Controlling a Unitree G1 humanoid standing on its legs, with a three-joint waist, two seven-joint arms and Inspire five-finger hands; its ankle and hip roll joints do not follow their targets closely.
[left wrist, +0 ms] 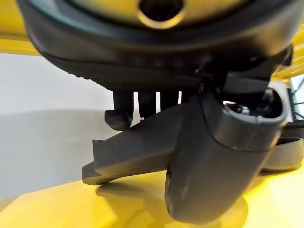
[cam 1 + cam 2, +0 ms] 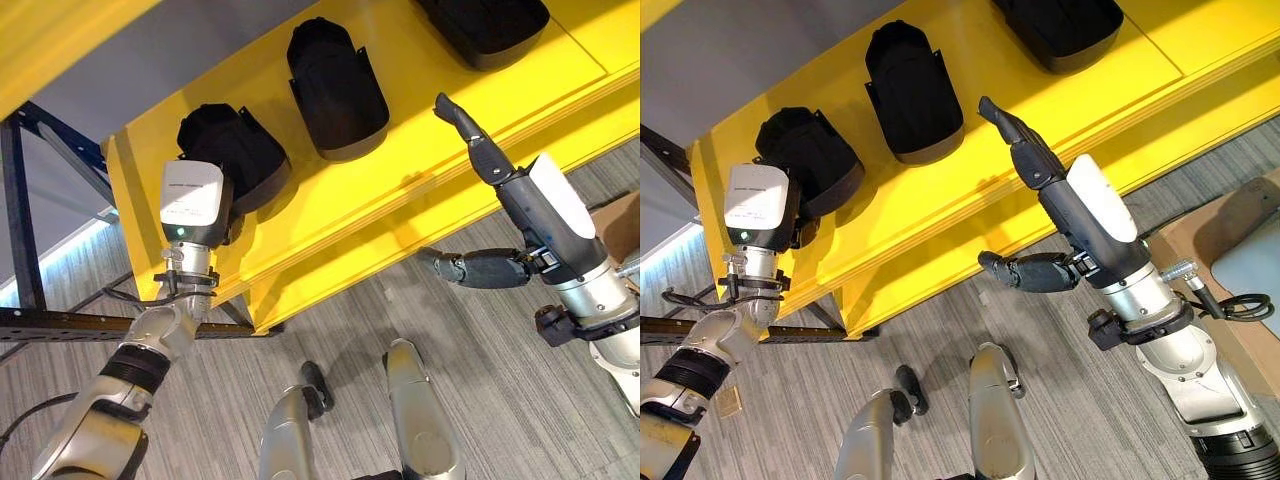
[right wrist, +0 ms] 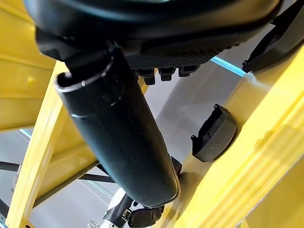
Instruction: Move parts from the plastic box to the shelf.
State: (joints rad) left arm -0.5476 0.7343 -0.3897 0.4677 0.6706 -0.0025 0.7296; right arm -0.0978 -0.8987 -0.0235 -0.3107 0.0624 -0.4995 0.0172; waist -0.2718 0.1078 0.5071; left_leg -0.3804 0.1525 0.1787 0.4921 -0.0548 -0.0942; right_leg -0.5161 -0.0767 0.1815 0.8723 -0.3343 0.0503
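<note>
Three black plastic parts are at the yellow shelf (image 2: 420,140). The leftmost part (image 2: 250,150) is just above the shelf near its left end, and my left hand (image 1: 213,156) is shut on it: the thumb is in front and the fingers (image 1: 121,114) curl behind its flange (image 1: 133,154). A second part (image 2: 335,90) sits in the middle and a third part (image 2: 485,25) at the far right. My right hand (image 2: 475,140) hovers open over the shelf's front edge, fingers straight, thumb (image 2: 470,268) spread, holding nothing.
A dark metal rack frame (image 2: 20,200) stands at the left beside the shelf. A brown cardboard box (image 2: 1230,230) sits on the grey carpet at the right, close to my right arm. Bare yellow shelf surface lies between the parts.
</note>
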